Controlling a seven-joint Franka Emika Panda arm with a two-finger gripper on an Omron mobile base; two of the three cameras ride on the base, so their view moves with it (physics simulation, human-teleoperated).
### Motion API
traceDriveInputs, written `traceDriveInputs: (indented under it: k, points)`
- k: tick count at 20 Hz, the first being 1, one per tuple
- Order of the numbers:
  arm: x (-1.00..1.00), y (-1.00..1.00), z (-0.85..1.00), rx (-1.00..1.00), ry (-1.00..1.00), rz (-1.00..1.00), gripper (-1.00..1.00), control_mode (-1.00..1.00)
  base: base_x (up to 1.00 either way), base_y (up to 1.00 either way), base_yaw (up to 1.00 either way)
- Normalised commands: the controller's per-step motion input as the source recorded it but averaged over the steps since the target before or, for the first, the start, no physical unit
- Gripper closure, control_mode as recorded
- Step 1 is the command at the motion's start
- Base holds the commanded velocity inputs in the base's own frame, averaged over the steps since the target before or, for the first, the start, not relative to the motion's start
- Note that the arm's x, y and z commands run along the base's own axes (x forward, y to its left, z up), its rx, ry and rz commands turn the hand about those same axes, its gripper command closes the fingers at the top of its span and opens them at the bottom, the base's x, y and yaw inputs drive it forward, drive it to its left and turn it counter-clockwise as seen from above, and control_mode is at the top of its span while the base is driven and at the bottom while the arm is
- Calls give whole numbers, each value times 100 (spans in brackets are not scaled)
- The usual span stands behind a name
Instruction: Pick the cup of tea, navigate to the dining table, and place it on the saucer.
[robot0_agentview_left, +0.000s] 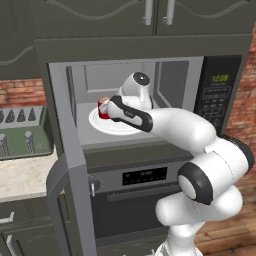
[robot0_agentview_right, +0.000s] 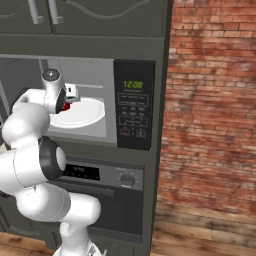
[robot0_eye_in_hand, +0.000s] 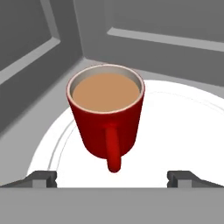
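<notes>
You are in front of a dark cabinet wall with a microwave (robot0_agentview_left: 140, 102) built in above an oven (robot0_agentview_left: 135, 200), and a red brick wall (robot0_agentview_right: 210, 110) stands to the right. The microwave door (robot0_agentview_left: 67, 165) is swung open to the left. Inside, on the grey floor of the cavity, you see a white round turntable plate (robot0_eye_in_hand: 183, 131).

The cup of tea (robot0_eye_in_hand: 106, 113) stands upright on this plate, toward its left part. It is a red mug filled with light brown liquid, and in the hand view its handle points toward the camera. In the left base view you can see a bit of the red mug (robot0_agentview_left: 103, 110) just to the left of the hand.

The arm reaches into the microwave. The pincer (robot0_eye_in_hand: 113, 178) has its two fingers wide apart and holds nothing. The fingertips (robot0_eye_in_hand: 41, 178) are near the front of the mug, one on each side of the handle, and they do not touch it.

To the far left, a light counter (robot0_agentview_left: 22, 177) with a green toaster (robot0_agentview_left: 22, 131) is visible.
</notes>
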Motion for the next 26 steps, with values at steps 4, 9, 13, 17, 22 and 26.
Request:
traceDriveInputs:
  k: [4,9,13,17,22,26]
  points:
    - [0,-1,-8,0,0,0,-100,-100,0,0,0]
    - [0,7,-9,0,0,0,-100,-100,0,0,0]
    - [9,8,-12,0,1,0,-100,-100,0,0,0]
    - [22,4,-9,0,0,0,-100,-100,0,0,0]
    - [28,1,-3,0,0,0,-100,-100,0,0,0]
    - [23,0,0,0,2,0,-100,-100,0,0,0]
